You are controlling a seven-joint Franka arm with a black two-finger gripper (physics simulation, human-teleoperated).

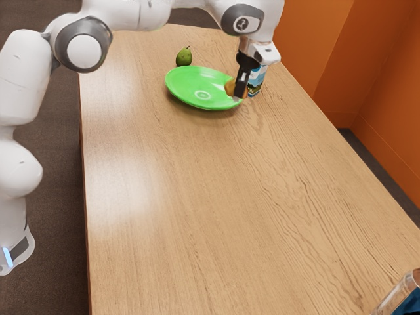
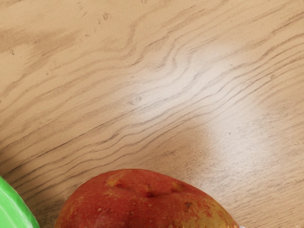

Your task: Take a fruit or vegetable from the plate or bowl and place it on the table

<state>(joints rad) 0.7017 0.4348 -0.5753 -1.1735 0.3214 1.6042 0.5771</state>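
Jaws (image 1: 239, 92) grasp the mango (image 1: 230, 88) at the green plate's (image 1: 190, 96) rim on the exterior view's right, with a printed carton (image 1: 256, 81) close behind them and a broad stretch of table (image 1: 216, 210) running from the plate toward a transparent container (image 1: 401, 296) at the lower right corner. The exterior view shows a green pear (image 1: 184, 58) just beyond the plate's far rim, while the wrist view reveals the mango's dimpled red skin, yellowing at one side.

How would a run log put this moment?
gripper: seemingly shut on reddish fruit | green plate: beside fruit | pear: near plate | release: not yet
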